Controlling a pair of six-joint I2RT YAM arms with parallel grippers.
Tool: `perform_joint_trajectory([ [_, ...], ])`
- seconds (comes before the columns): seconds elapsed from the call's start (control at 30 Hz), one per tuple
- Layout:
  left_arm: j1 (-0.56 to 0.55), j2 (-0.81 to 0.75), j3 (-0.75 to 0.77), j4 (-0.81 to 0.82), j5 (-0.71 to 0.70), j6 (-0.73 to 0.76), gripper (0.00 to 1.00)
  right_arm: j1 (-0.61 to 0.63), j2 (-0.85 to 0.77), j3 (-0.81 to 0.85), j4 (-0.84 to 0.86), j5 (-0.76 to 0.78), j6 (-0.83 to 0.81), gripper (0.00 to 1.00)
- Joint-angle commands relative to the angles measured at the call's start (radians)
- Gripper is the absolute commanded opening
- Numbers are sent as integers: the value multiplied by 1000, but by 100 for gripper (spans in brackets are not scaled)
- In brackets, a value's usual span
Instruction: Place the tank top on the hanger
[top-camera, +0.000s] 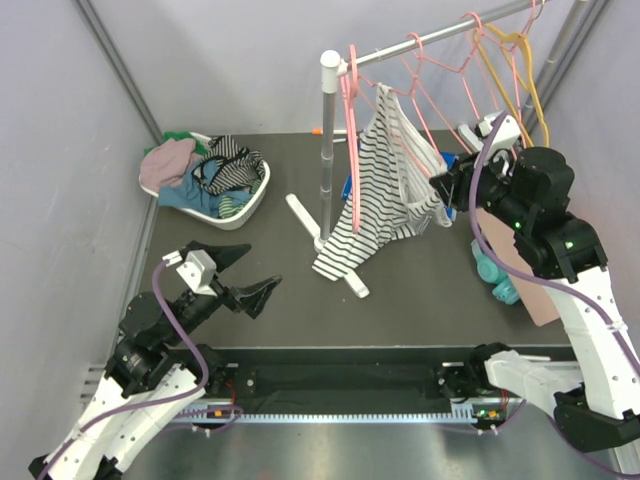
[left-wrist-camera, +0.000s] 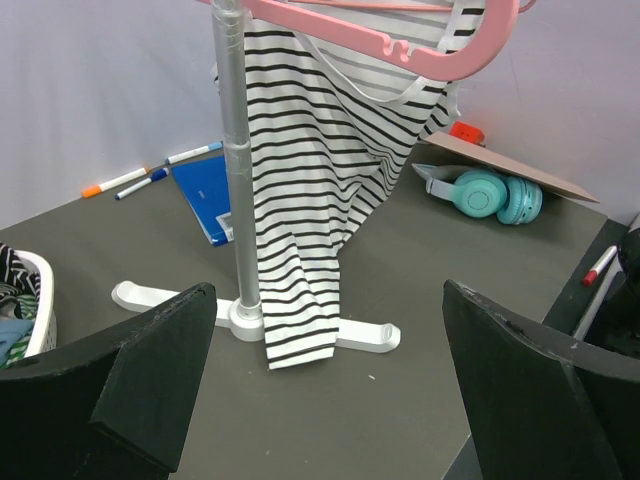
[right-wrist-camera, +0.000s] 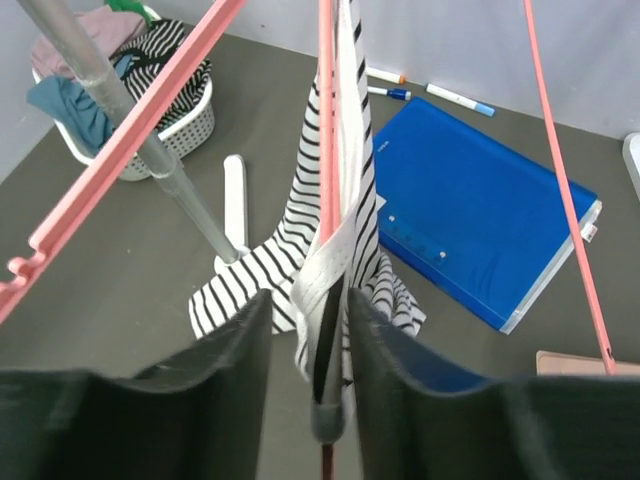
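The white black-striped tank top (top-camera: 375, 190) hangs from the thin pink hanger (top-camera: 424, 108) on the rail, its hem trailing onto the rack's base. In the right wrist view a strap of the tank top (right-wrist-camera: 350, 200) wraps the hanger's rod (right-wrist-camera: 326, 120) and its grey end cap. My right gripper (right-wrist-camera: 310, 330) stands around that strap and rod end with its jaws parted, a gap showing on the left side. From above, the right gripper (top-camera: 440, 190) is at the garment's right edge. My left gripper (left-wrist-camera: 325, 340) is wide open high over the table, well short of the tank top (left-wrist-camera: 310, 200).
The rack's pole (left-wrist-camera: 238, 180) and white feet (top-camera: 330, 240) stand mid-table. A thick pink hanger (left-wrist-camera: 400, 40) and a yellow hanger (top-camera: 520, 70) share the rail. A laundry basket (top-camera: 250, 200) sits back left. A blue folder (right-wrist-camera: 480, 210), markers (left-wrist-camera: 125, 182), teal headphones (left-wrist-camera: 490, 195) and cardboard (left-wrist-camera: 510, 165) lie nearby.
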Motion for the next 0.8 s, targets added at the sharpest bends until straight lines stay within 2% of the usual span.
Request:
perform_joint_trajectory([
  [0.0, -1, -3, 0, 25, -12, 7, 99, -14, -16, 49, 42, -18, -8, 49],
  [0.07, -1, -2, 2, 26, -14, 7, 99, -14, -11, 61, 37, -19, -12, 58],
  [0.1, -1, -3, 2, 26, -14, 7, 99, -14, -11, 64, 34, -21, -16, 70],
  [0.17, -1, 0, 0, 26, -14, 7, 99, -13, -14, 75, 33, -19, -17, 81],
  [0.2, -1, -2, 0, 25, -14, 7, 99, -14, -19, 77, 30, -19, -22, 96],
  [0.23, -1, 0, 2, 25, -14, 7, 99, -11, -25, 78, 30, -15, -22, 100],
  [0.4, -1, 0, 2, 25, -23, 6, 99, -14, -77, 77, 19, 74, -23, 100],
  [0.53, -1, -5, 2, 20, -48, 6, 99, -14, -153, 46, 17, 224, -11, 100],
  [0.77, -1, -11, 5, 10, -111, 1, 99, -14, -374, -162, 48, 303, 30, 100],
])
